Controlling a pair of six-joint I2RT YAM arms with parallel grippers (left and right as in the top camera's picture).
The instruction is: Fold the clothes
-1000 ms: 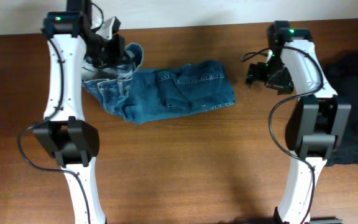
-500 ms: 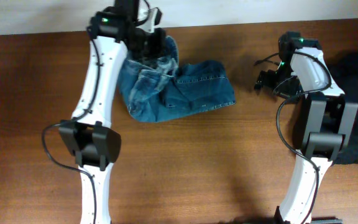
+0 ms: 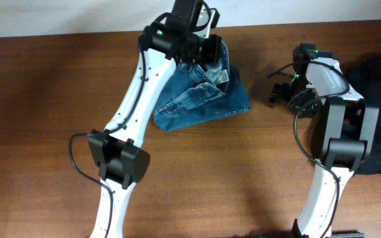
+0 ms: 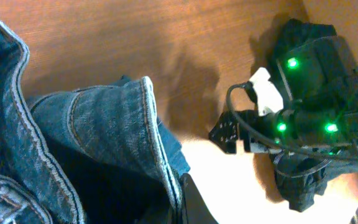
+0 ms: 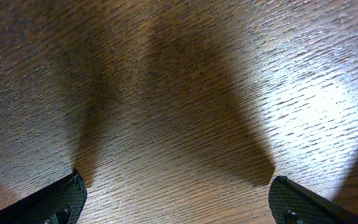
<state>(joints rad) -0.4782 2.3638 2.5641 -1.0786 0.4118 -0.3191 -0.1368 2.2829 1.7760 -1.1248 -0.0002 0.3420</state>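
On the desk [image 3: 45, 132], the jeans [image 3: 204, 106] have been gathered rightward within the last second. Their left part has been carried across the rest, so the denim is now bunched into a shorter, doubled heap near the far edge. A crosswise fold is judged to be under way but not yet laid flat. The black garment [image 3: 376, 73] lies unmoved at the right edge, partly hidden by the right arm. The left end effector [image 3: 207, 56] is clamped on a fold of the jeans above the heap. The right end effector [image 3: 278, 92] is held wide apart and empty over bare wood.
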